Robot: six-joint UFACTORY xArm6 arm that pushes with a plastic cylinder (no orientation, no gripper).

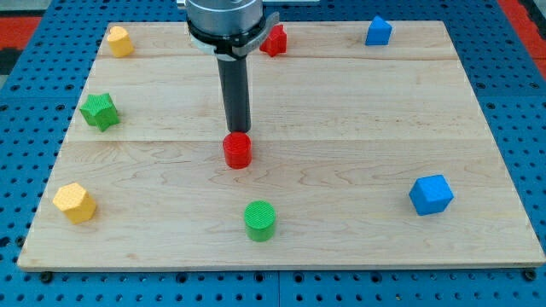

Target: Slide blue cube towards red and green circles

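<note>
Rod over the red circle, blue cube off to the near right

My tip point(236, 130) meets the far edge of the red circle point(238, 151), its very end hard to separate from it; no claw, nothing held. Green circle point(259, 221) sits nearer. Blue cube point(430, 194) lies well apart, right. The arm's body partly hides a red block point(275, 40).

You have a single view, set in front of the bench point(281, 102) and raised, looking down at a slant; its far edge sits at the view's top; near enough that the whole board fills the frame; the arm's upper part is cropped.
</note>
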